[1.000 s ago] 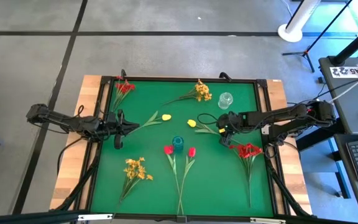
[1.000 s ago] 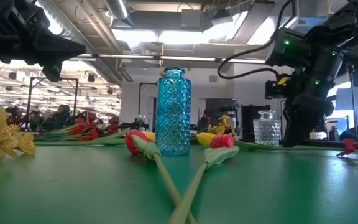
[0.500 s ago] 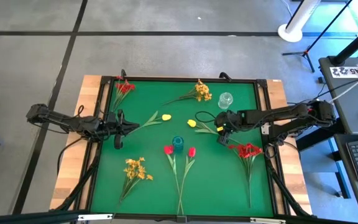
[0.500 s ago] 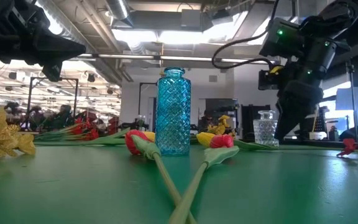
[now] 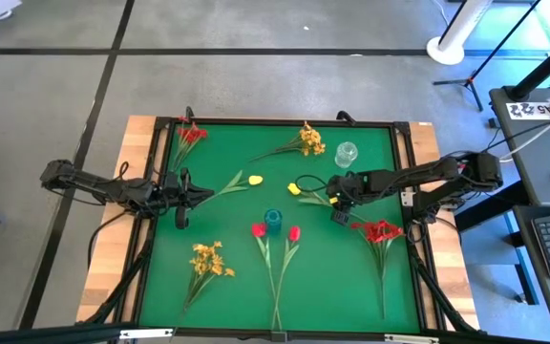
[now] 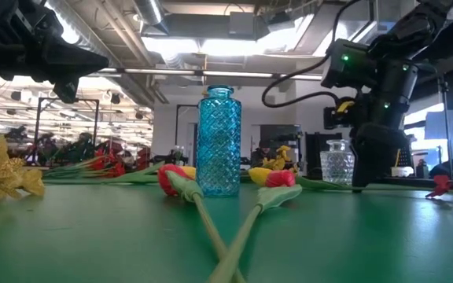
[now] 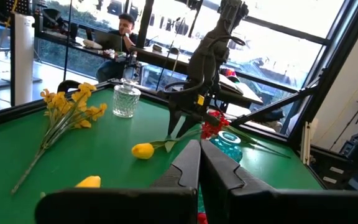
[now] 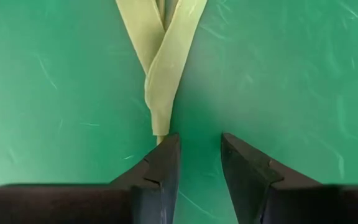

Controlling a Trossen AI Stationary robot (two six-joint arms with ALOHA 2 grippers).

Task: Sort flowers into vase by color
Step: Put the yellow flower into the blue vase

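Right end effector (image 8: 194,163) open, beside yellow tulip's stem (image 8: 160,53).

a green mat (image 5: 237,215) covers the table inside a black frame (image 5: 275,121), with wood edging (image 5: 113,210) on the near-left side. a white pole base (image 5: 444,48) (beyond the table) stands on grey floor (image 5: 46,96). a person (image 7: 124,31) sits at a desk (image 7: 160,57) behind.

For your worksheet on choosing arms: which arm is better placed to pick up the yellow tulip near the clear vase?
The right. Its gripper hangs open right over that yellow tulip's stem, while the left gripper waits shut at the table's far left edge.
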